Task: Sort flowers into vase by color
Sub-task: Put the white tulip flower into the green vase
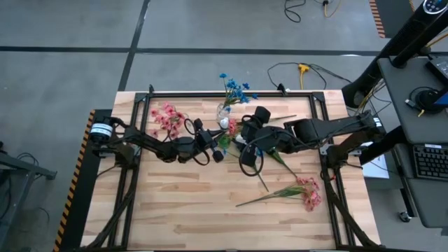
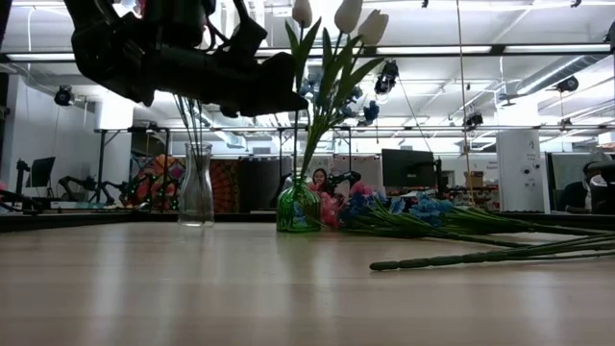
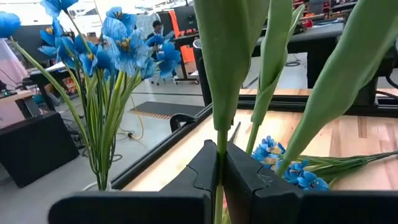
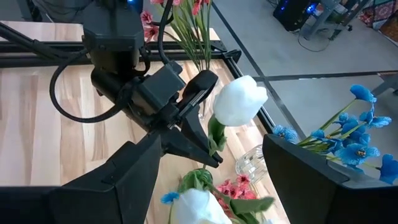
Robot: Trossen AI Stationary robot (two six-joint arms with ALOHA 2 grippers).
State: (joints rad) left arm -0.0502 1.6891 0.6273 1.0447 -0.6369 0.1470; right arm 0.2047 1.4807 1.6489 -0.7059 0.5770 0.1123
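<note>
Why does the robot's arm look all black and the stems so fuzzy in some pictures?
Low view: bright ceiling lights behind leave the arm a dark silhouette. Left wrist view: the green stems sit so close to the camera that they blur, while the blue flowers farther off stay sharper.

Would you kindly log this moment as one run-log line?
left gripper: shut on white flower stem | right gripper: open, empty, beside it | green vase: holds white flowers | pink flowers: on table

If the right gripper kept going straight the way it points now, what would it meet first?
Probably the white flower held upright just ahead of the right gripper, whose jaws stand open. Right behind that flower is the left gripper, shut on its stem. How far apart they are in depth is unclear.
</note>
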